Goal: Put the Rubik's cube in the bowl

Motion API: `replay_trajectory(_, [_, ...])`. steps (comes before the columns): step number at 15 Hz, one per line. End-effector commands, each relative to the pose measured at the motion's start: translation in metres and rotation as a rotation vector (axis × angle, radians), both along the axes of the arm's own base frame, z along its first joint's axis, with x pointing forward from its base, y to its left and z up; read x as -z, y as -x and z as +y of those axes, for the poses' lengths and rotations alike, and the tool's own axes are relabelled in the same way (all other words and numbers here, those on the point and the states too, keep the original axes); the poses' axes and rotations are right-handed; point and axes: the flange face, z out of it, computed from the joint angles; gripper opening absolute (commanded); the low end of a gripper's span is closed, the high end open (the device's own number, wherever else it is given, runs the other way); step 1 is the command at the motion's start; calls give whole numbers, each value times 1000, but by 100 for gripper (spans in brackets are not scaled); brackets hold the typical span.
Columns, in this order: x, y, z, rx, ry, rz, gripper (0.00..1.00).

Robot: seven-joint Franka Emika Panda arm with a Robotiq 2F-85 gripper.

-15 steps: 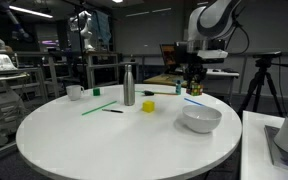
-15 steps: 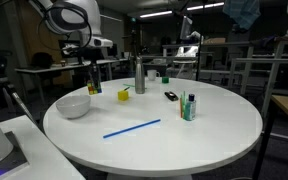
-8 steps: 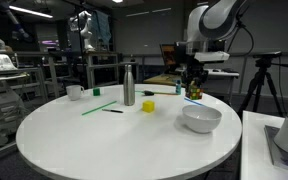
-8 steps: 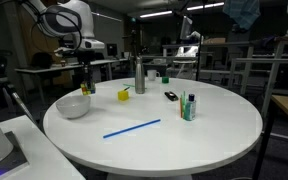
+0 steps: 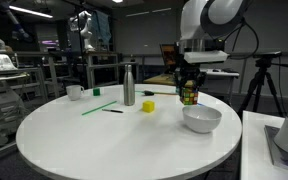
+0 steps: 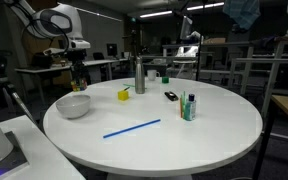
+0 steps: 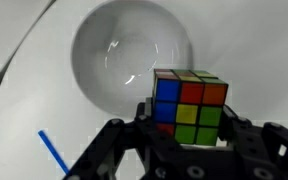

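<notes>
My gripper (image 7: 189, 125) is shut on the Rubik's cube (image 7: 189, 108), whose blue, red, yellow and green squares face the wrist camera. The wide white bowl (image 7: 124, 55) lies below it, a little to the left in the wrist view. In both exterior views the gripper (image 5: 189, 95) (image 6: 80, 82) holds the cube (image 5: 189, 96) in the air just above the rim of the bowl (image 5: 202, 119) (image 6: 72, 105), which stands near the edge of the round white table (image 5: 104, 140).
On the table stand a steel bottle (image 5: 129, 85), a yellow block (image 5: 147, 105), a small white cup (image 5: 74, 92) and a green block (image 5: 97, 107). A blue straw (image 6: 132, 128) and a small capped bottle with thin coloured sticks beside it lie nearer the middle. A blue stick (image 7: 52, 152) lies beside the bowl.
The arm has carried the cube sideways from beyond the bowl to a spot over the bowl's rim. The grip on the cube has not changed.
</notes>
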Motion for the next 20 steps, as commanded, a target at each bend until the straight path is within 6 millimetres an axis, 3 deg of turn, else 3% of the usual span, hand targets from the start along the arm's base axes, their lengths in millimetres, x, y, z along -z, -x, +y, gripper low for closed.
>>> replay_trajectory(1, [-5, 6, 24, 76, 6, -19, 34])
replay_trajectory(8, [3, 9, 39, 121, 23, -20, 34])
replay_trajectory(20, [21, -3, 15, 96, 39, -27, 34])
